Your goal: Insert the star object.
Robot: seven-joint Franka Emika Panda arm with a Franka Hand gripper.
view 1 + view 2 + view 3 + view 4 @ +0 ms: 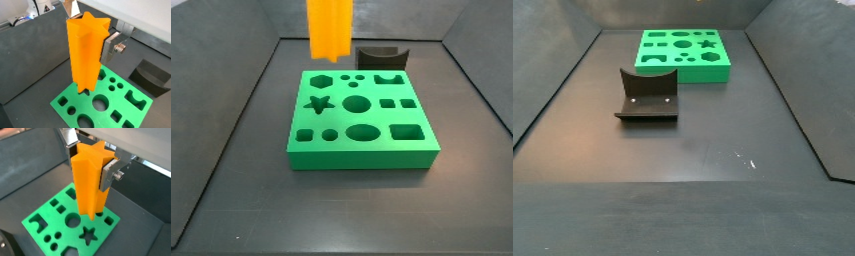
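In both wrist views, tool clamped on upper part of tall, rigid, seemingly light, smooth-sided orange star-section prism, hanging upright above green block.

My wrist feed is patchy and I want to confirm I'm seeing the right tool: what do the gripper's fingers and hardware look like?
In both wrist views the gripper shows flat silver metal finger plates, one with a round silver bolt head on its outer face. Above them sits a white housing. No cables or markings are visible on the gripper. The side views don't show the gripper.
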